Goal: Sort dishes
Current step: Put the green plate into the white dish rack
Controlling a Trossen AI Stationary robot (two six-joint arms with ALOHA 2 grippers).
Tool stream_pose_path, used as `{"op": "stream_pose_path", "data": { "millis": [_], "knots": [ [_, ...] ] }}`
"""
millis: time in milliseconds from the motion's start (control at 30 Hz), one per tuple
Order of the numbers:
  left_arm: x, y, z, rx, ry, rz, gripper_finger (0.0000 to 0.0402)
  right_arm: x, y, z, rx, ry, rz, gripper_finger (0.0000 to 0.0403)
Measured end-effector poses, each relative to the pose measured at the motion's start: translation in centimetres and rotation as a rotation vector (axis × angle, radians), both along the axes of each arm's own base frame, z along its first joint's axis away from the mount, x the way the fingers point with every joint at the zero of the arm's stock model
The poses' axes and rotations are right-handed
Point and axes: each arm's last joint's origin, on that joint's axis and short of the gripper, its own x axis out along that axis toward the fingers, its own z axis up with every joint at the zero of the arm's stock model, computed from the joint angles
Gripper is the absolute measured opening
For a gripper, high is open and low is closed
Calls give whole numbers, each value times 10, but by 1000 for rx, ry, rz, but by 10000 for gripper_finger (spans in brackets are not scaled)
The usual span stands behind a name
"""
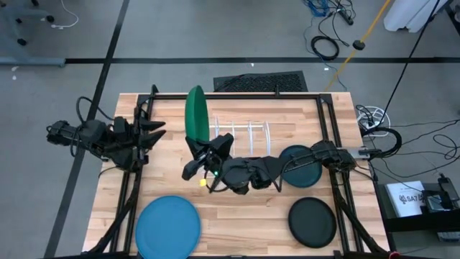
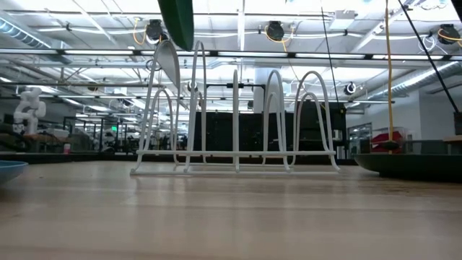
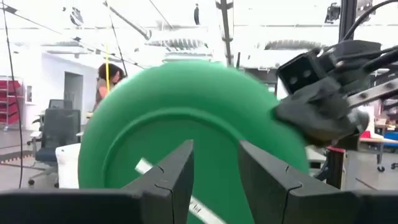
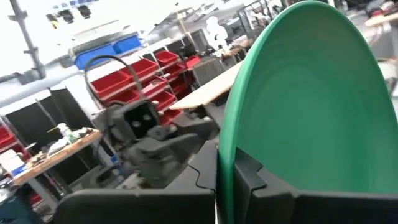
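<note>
My right gripper (image 1: 203,152) reaches across the table's middle and is shut on the large green plate (image 1: 196,114). The plate stands on edge in the air at the left end of the white wire rack (image 1: 244,137). Its lower edge (image 2: 178,22) shows above the rack (image 2: 234,123) in the low view. My left gripper (image 1: 154,133) is open and empty to the plate's left, facing the plate's face (image 3: 186,118). The light blue plate (image 1: 167,226) lies flat at the near left. The black plate (image 1: 313,221) lies at the near right. The dark teal plate (image 1: 300,169) lies under my right arm. My right gripper pinches the green plate's rim (image 4: 225,162) between its two fingers (image 4: 249,186), one on each face, at the plate's near side (image 3: 292,124). The fingers come about level from the table's near right. The plate stands upright on edge, lifted clear of the table.
The rack's upright wire loops stand just right of the held plate. Black frame rails (image 1: 237,96) run along the table's far, left and right sides. Bare wood lies between the light blue and black plates. A person (image 3: 107,81) stands in the room beyond the table.
</note>
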Motion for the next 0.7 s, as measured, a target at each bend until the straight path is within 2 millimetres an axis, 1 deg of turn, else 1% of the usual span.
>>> {"op": "stream_pose_path", "data": {
  "millis": [167, 367, 567, 700],
  "knots": [
    [-4, 1, 1, 2, -18, -21, 135, 3, -11, -4, 17, 15, -24, 0],
    [-4, 1, 1, 2, -15, -23, 135, 7, -24, -7, 50, 17, -25, 0],
    [-4, 1, 1, 3, -10, -23, 135, 7, -29, -19, 103, 63, -43, 0],
    [-4, 1, 1, 3, -9, -23, 135, 7, -30, -22, 122, 76, -50, 0]
  ]
}}
